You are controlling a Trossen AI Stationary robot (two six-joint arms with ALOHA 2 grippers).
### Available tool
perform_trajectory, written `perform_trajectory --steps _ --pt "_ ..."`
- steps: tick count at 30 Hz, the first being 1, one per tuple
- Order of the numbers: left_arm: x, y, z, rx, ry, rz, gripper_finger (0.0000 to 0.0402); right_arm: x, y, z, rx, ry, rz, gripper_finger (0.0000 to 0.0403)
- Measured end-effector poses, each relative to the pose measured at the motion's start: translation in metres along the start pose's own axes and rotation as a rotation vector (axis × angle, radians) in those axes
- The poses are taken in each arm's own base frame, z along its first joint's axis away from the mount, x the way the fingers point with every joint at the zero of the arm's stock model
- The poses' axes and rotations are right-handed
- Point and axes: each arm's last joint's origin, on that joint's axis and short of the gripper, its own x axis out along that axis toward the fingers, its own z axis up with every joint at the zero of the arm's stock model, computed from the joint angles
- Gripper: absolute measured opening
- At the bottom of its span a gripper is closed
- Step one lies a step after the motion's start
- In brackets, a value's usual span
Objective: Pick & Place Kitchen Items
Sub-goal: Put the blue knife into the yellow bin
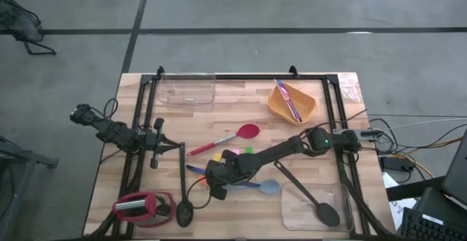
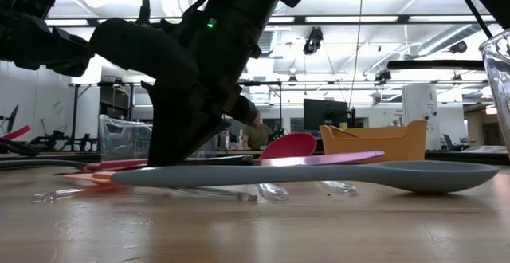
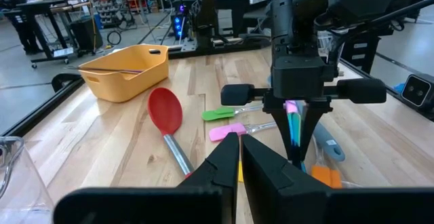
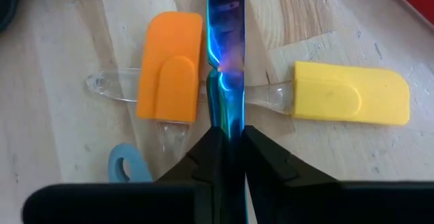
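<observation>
My right gripper (image 1: 216, 185) reaches to the table's middle and is shut on a thin shiny blue-purple stick (image 4: 226, 61). Under the stick lie an orange piece (image 4: 169, 68) and a yellow piece (image 4: 352, 91) with clear handles. The grey-blue spoon (image 1: 264, 187) lies just right of the gripper, and the red-headed spatula (image 1: 237, 134) lies beyond it. A pink piece (image 3: 227, 130) and a green piece (image 3: 218, 114) rest nearby. One black spoon (image 1: 184, 206) lies at the near left. My left gripper (image 3: 241, 159) is shut and waits at the left. My right gripper pinches the blue-purple stick between its two fingers (image 4: 211, 149), at the part of the stick nearest the gripper (image 4: 227, 119). The fingers slant down from the right. The stick runs left out of them, over the clear handles. Whether it is lifted clear I cannot tell.
An orange tub (image 1: 292, 104) with sticks in it stands at the far right. A clear tub (image 1: 187, 92) stands at the far left, and another (image 1: 318, 206) with a black spoon at the near right. A squat red-and-black object (image 1: 142, 207) sits near left.
</observation>
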Motion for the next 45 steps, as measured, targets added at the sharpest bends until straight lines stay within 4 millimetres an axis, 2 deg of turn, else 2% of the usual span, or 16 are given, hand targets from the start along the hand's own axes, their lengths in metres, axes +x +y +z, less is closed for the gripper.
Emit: perform_trajectory --steps 12,18,27,32,39,45 --pt "0.0 0.0 0.0 0.0 0.0 0.0 0.0023 -0.006 0.001 0.002 -0.016 0.036 -0.016 0.0042" --pt "0.0 0.0 0.0 0.0 0.0 0.0 0.0023 -0.007 0.0 0.003 -0.021 0.03 -0.035 0.0057" --pt "0.0 0.0 0.0 0.0 0.0 0.0 0.0023 -0.008 0.0 0.003 -0.043 0.031 -0.039 0.0041" --pt "0.0 0.0 0.0 0.0 0.0 0.0 0.0023 -0.02 -0.001 0.008 -0.051 0.053 -0.07 0.0049" --pt "0.0 0.0 0.0 0.0 0.0 0.0 0.0023 -0.034 -0.002 0.018 -0.08 0.039 -0.119 0.0042" --pt "0.0 0.0 0.0 0.0 0.0 0.0 0.0023 -0.044 -0.011 0.022 -0.095 0.078 -0.192 0.0051"
